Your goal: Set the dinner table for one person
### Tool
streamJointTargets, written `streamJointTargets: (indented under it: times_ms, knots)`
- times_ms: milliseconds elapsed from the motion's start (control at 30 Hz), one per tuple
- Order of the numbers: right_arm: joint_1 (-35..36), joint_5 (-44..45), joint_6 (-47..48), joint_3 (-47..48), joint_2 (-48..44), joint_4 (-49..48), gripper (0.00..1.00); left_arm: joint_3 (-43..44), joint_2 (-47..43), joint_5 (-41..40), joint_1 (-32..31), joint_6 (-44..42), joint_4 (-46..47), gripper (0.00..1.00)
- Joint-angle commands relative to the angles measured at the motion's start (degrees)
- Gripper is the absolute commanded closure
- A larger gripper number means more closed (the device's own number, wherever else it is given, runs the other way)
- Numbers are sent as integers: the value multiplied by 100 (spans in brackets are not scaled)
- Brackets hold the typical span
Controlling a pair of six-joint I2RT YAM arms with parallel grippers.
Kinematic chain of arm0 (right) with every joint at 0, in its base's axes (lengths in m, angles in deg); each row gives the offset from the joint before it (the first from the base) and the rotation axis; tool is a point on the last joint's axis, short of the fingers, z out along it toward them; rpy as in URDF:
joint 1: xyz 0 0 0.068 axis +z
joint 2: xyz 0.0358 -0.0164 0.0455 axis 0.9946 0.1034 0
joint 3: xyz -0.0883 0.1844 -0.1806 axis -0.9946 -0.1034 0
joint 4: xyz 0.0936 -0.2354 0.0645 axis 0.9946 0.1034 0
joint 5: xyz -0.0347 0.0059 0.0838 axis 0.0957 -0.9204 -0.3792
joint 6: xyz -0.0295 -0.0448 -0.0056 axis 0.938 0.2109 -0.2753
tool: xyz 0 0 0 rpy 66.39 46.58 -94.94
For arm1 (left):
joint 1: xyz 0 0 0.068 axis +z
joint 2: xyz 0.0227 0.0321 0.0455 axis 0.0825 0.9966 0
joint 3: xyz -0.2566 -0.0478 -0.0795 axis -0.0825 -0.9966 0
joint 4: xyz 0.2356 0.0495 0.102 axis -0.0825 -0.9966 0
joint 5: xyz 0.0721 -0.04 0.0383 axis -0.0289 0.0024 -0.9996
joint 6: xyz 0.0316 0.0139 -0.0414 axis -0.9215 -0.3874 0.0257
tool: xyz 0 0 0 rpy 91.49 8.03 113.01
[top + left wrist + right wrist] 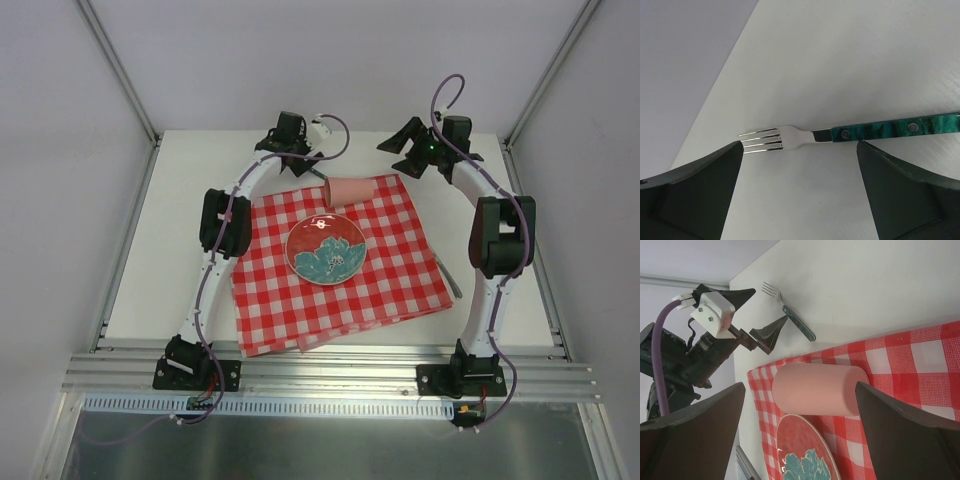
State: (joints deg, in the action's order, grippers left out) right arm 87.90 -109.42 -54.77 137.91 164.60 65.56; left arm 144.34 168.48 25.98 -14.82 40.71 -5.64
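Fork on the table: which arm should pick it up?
Probably left. The left hand, open, is over the fork; the right hand faces the pink cup lying on the checked cloth.

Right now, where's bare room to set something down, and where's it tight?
Free: dinner table between left arm and left rail; checked cloth between plate and near edge. Crowded: the far edge, with cup, fork and the open left gripper and right gripper; a knife lies right of the cloth.
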Motion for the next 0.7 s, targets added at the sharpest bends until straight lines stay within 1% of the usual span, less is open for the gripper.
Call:
streamJointTargets:
  times_ms: [0, 100, 167, 233, 267, 300, 367, 400, 467, 600, 667]
  knots:
    - [-32, -36, -17, 203, 39, -145, 3, 319, -251, 285, -75, -20, 69, 1]
    - [-50, -19, -8, 177, 57, -136, 3, 486, -251, 470, -75, 128, 77, 1]
    - [-58, -1, 10, 177, 65, -136, 3, 557, -277, 523, -66, 321, 261, 1]
    - [-67, 17, 19, 177, 83, -136, 3, 435, -382, 471, -49, 612, 629, 1]
    - [-76, 17, 19, 177, 83, -127, 3, 373, -391, 462, -40, 656, 1049, 1]
    - [-85, 34, 27, 194, 100, -127, 3, 372, -339, 470, -57, 639, 1158, 1]
    - [-93, 61, 19, 203, 118, -118, 3, 565, -120, 514, -93, 499, 1185, 1]
    - [-94, 61, 19, 212, 118, -118, 3, 583, -67, 514, -119, 272, 1185, 1]
    - [-102, 78, 10, 221, 153, -101, 3, 513, 47, 488, -189, -19, 1185, 1]
    - [-129, 131, 10, 239, 180, -92, 3, 294, 101, 427, -295, -870, 1168, 1]
    - [-146, 140, 10, 238, 197, -74, 3, 188, 110, 453, -321, -1022, 1141, 1]
